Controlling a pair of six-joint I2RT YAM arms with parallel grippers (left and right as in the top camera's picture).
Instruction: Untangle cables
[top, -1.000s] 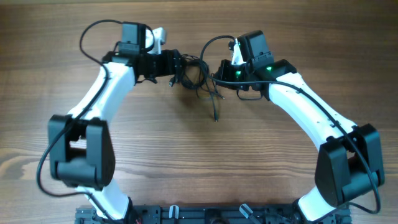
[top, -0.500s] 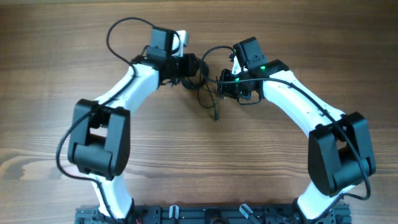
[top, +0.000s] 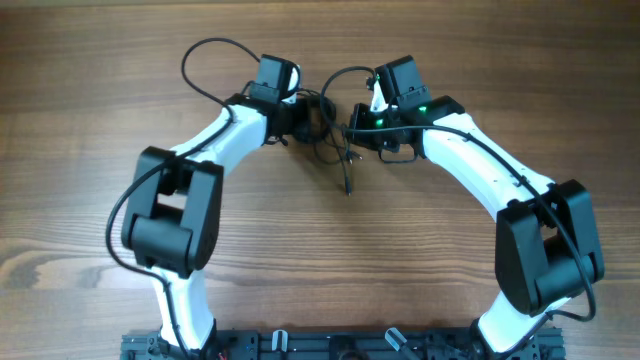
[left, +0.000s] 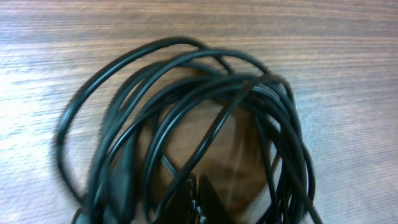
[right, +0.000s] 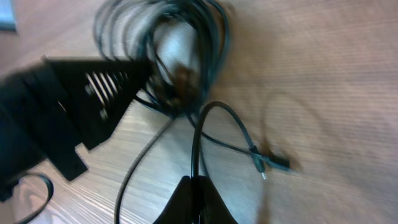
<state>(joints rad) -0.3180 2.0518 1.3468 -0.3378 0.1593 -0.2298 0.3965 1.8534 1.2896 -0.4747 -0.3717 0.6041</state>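
The right hand (right: 195, 190) pinches a strand arching over to a loose plug end.

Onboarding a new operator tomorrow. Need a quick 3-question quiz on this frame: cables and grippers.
1. Which has its tip in the coil of cables: the left gripper or the right gripper?
2. True or false: the cables lie fully separated, side by side.
3. The loose plug is: A) on the table; B) in the left gripper; C) in the right gripper.
Key: 1 left gripper; 2 false; 3 A.
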